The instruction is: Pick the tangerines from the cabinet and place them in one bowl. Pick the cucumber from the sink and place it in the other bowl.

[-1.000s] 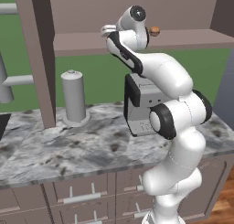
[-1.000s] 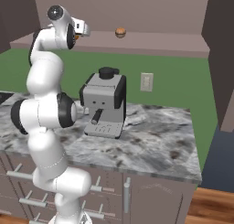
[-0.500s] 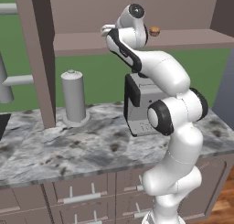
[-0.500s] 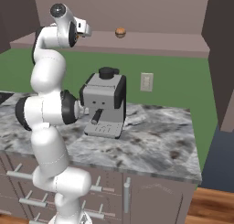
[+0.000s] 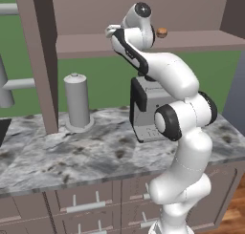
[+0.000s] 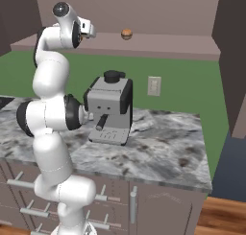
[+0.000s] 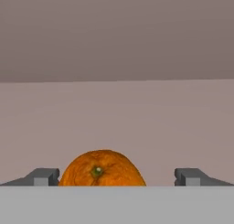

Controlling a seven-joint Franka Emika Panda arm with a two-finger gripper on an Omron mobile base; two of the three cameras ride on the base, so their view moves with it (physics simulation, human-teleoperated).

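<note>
A: What is sitting nearest the hand?

B: The bright orange tangerine is lying between the fingertips, closer to the left one, with a clear gap only on the right side. The gripper is standing wide open, touching nothing.

A: And beyond it?

B: The cabinet shelf is stretching back to the rear panel. From the right base view, the duller tangerine is resting farther along that shelf, well apart from the gripper, above the coffee machine.

bright orange tangerine, green stem dot | mauve-brown cabinet | duller tan tangerine | grey-white marbled counter
</note>
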